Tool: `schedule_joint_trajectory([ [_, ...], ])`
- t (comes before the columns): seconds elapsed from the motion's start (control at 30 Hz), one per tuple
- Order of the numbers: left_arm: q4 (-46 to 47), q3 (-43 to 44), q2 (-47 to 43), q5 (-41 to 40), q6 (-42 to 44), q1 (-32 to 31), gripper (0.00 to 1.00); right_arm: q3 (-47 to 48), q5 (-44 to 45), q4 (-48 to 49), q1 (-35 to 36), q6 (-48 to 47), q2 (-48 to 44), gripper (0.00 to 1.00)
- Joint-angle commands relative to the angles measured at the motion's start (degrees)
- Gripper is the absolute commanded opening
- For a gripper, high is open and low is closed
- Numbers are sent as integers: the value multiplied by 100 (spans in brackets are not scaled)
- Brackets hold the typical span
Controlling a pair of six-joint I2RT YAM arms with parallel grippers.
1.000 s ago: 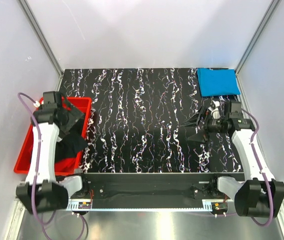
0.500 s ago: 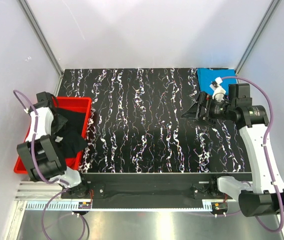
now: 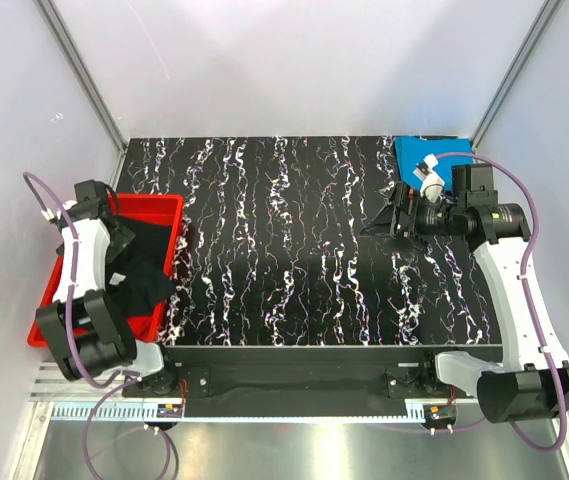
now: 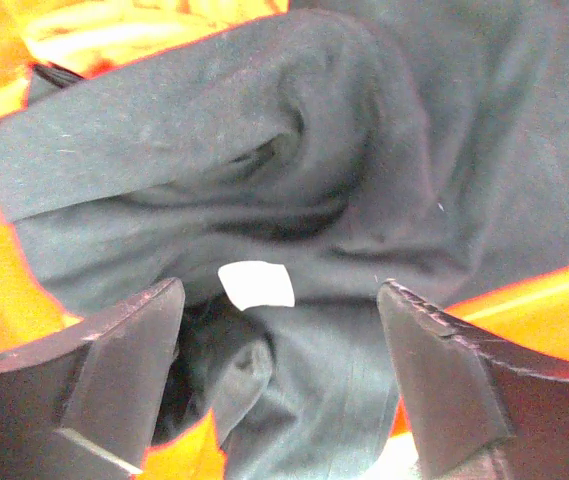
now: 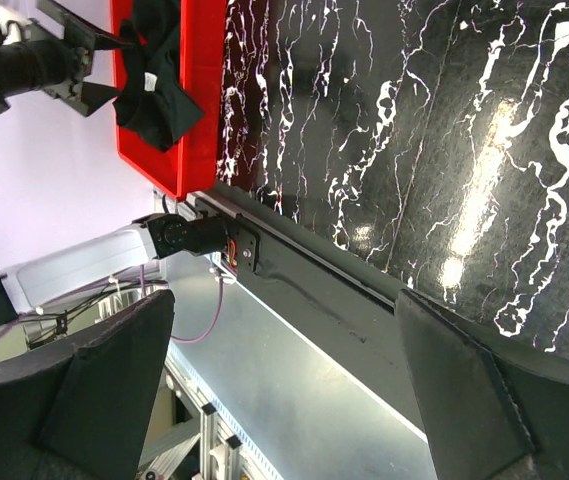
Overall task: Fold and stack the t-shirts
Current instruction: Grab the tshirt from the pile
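Picking the black t-shirt (image 4: 294, 190) out of the red tub (image 3: 164, 204) at the table's (image 3: 284, 260) left edge was judged the step in hand. The blue t-shirt (image 3: 410, 165) was seen folded at the far right corner. The left gripper (image 4: 279, 292) was held pointing down over the crumpled cloth, jaws apart, nothing pinched. Next, lowering and closing on a fold would be called for. The right gripper (image 3: 388, 222) was held raised beside the blue t-shirt, pointed left, jaws wide, empty.

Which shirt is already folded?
The blue t-shirt, a neat flat rectangle at the far right; the black t-shirt lies crumpled in the red tub.
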Motion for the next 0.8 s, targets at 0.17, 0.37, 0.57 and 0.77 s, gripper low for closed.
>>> schedule_joint_trajectory([
  [0.17,-379,-256,-367,-601,-207,-45,93,-51,-271,163,76,-35,56,97],
  [0.37,-326,-590,-454,-451,-322,-36,90,-78,-280,101,85,-35,30,96],
  [0.57,-387,-714,-428,-590,-357,-19,77,-139,-280,101,85,18,-49,95],
  [0.77,-352,-793,-482,-521,-357,8,61,-218,-306,154,85,71,-102,94],
])
